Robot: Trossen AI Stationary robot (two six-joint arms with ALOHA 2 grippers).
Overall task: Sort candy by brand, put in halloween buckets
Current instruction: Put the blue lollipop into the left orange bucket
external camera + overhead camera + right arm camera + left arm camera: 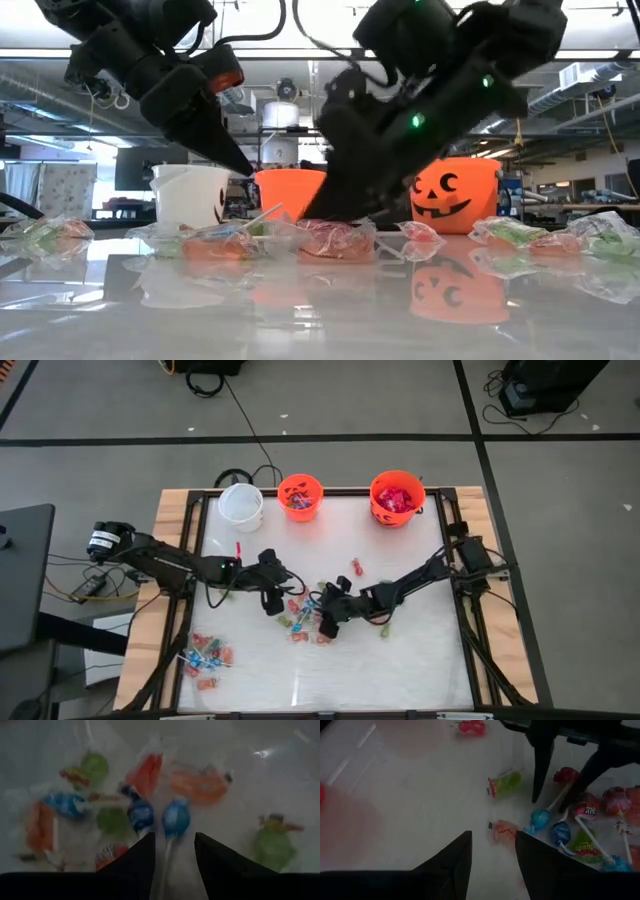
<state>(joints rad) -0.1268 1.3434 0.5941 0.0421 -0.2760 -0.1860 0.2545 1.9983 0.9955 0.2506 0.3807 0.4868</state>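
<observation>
Candy (pixel 300 616) lies in a loose heap at mid-table: lollipops and small wrapped pieces in blue, green, orange and red. My right gripper (pixel 172 855) is open, low over the heap. Its fingers stand on either side of the stick (pixel 165 857) of a blue lollipop (pixel 176 817), and I see no touch. My left gripper (pixel 492 852) is open just left of the heap, higher up, with an orange wrapped piece (pixel 504 830) ahead of its fingertips. A white bucket (pixel 241 502), a small orange bucket (pixel 299 496) and a larger orange bucket (pixel 397 497) stand along the far edge.
A second cluster of candy (pixel 206 655) lies near the front left corner. Single red pieces lie apart toward the far side, and a small group of green and orange ones lies to the right. Both orange buckets hold candy. Bare table shows at the front right.
</observation>
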